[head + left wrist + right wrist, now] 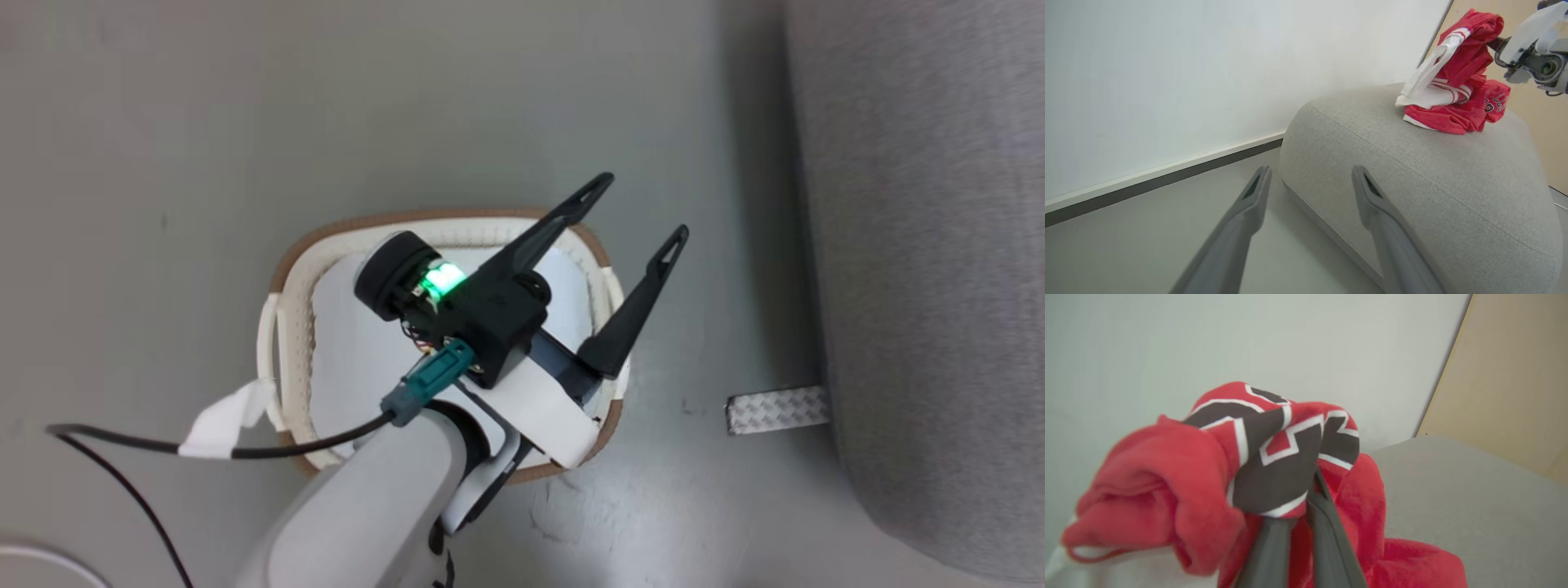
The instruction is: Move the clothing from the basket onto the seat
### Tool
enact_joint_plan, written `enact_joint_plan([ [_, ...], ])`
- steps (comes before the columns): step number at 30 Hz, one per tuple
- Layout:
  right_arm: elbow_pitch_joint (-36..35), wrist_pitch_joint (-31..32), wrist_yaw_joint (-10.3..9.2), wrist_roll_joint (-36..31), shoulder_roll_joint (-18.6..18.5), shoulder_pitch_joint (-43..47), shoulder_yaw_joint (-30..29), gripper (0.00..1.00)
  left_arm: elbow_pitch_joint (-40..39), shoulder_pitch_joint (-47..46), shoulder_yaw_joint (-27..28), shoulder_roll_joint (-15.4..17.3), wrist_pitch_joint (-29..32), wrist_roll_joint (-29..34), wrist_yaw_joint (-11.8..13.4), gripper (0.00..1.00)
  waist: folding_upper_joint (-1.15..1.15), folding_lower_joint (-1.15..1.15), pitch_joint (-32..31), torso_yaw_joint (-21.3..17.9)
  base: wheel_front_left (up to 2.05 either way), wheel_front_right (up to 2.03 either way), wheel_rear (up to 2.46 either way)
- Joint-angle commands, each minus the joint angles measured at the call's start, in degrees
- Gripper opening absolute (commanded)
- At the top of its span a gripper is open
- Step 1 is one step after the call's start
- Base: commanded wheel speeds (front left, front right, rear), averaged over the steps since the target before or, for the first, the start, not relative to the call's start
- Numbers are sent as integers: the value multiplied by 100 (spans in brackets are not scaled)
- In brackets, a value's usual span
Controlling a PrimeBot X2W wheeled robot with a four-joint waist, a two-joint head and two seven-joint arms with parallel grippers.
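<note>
While the left jaws stand spread wide over the basket (294, 269), gripping nothing, the right jaws are pinched shut on a fold of the clothing (1457, 102). The bunched red fabric runs roughly upright from that grip down to the seat (1412, 183). Its lower end rests on the seat's top, and a white sleeve trails downward alongside.

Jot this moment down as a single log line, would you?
left fingers: open, above basket | right fingers: shut on clothing | clothing: bunched, lower part resting on sofa | basket: no clothing visible
</note>
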Motion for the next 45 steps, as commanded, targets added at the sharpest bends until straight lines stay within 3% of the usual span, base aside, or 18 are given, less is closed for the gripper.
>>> enact_joint_plan([
  [1,238,-71,-13,-159,20,-60,-184,0,-26,-62,42,73,-21,76,20,100,0,-2,229,146,0,0,0],
  [4,857,-226,-13,-536,134,42,-666,0,-11,-1,70,124,-51,62,48,100,0,-2,302,144,0,0,0],
  [6,1135,-308,-13,-806,231,92,-959,41,16,57,92,167,-77,43,75,100,0,-2,292,120,0,0,0],
  [7,1210,-326,-13,-909,304,104,-1065,84,26,88,102,196,-87,38,88,100,0,-2,270,99,0,0,0],
  [8,1255,-348,-13,-1021,403,109,-1148,100,45,120,117,225,-109,22,87,100,0,-2,238,73,0,0,0],
  [14,1014,-363,-14,-1490,851,322,-1323,100,193,343,284,385,-308,-89,208,100,0,-2,-184,-117,0,0,0],
  [20,471,-364,-14,-1728,1227,778,-1123,100,423,677,521,468,-620,-255,392,100,0,-2,-814,-213,0,0,0],
  [34,-2128,-356,-14,-1332,1773,2853,266,100,1359,1767,1129,431,-1453,-606,976,100,0,-2,-2436,125,0,0,0],
  [39,-2952,-356,-14,-1272,2032,3596,758,100,1689,2183,1361,392,-1531,-724,1064,100,0,-2,-2909,344,0,0,0],
  [45,-3441,-355,-14,-1355,2518,4415,1225,100,1806,2649,1738,280,-1526,-715,969,100,0,-2,-3308,562,0,0,0],
])
